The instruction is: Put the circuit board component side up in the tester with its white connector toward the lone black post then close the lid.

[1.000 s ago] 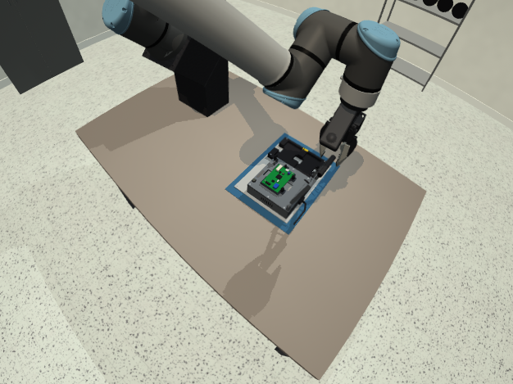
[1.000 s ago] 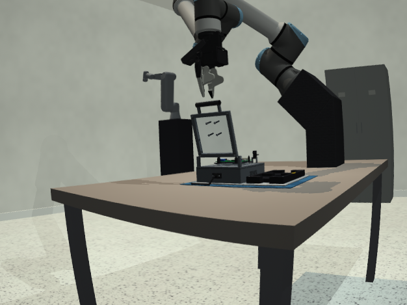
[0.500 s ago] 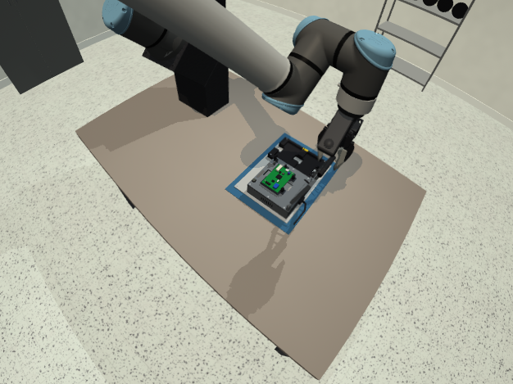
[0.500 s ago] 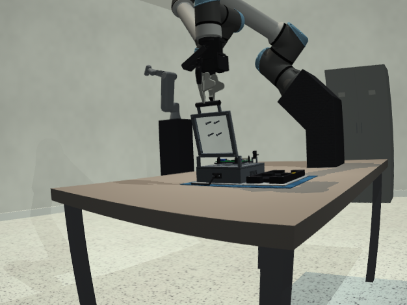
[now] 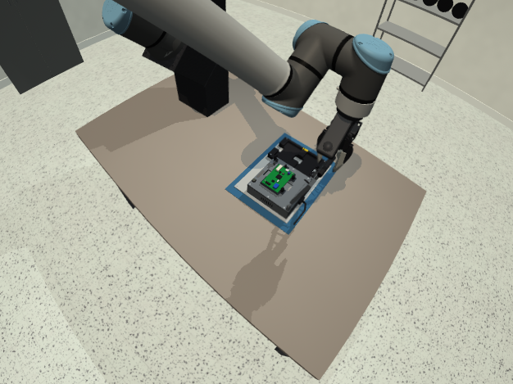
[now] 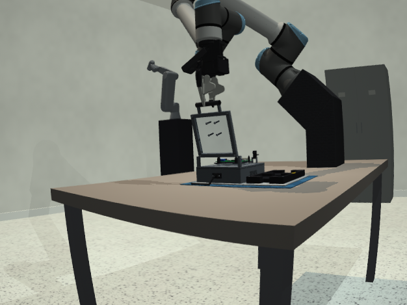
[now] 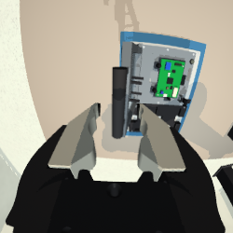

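The green circuit board (image 5: 277, 179) lies flat in the dark grey tester (image 5: 279, 195), component side up, with its white connector on the end toward the tray; it also shows in the wrist view (image 7: 170, 80). The tester's lid (image 6: 214, 132) stands open, nearly upright. My gripper (image 6: 207, 92) hangs just above the lid's black handle (image 6: 208, 103). In the wrist view the handle (image 7: 118, 102) lies in the gap between my fingers, which stand partly open and do not touch it. The black tray (image 5: 295, 152) is empty.
Tester and tray sit on a blue mat (image 6: 251, 183) on the brown table. A black post (image 6: 253, 155) stands on the tester's tray side. The arm's black base (image 6: 315, 121), a second black pedestal (image 6: 175, 145) and a dark cabinet stand behind.
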Robot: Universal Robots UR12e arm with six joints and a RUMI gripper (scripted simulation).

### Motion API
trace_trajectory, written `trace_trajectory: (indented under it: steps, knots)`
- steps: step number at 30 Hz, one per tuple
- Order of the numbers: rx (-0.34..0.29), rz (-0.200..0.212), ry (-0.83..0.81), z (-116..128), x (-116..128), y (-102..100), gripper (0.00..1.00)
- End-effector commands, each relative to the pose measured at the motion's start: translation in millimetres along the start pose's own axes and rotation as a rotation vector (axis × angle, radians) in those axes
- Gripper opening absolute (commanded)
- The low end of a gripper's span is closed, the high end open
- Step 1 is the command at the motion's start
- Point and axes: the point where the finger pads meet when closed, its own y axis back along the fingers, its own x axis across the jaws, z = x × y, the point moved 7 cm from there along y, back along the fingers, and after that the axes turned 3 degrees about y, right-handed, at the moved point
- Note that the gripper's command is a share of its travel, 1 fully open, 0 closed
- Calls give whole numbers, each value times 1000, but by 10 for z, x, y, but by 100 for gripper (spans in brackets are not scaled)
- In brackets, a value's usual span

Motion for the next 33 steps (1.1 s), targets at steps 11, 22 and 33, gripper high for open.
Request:
trace_trajectory:
  steps: [11, 22, 33]
  knots:
    - [-2, 2, 3, 22, 20, -21, 30]
    - [-2, 2, 3, 22, 20, -21, 30]
    - [-2, 2, 3, 22, 20, -21, 0]
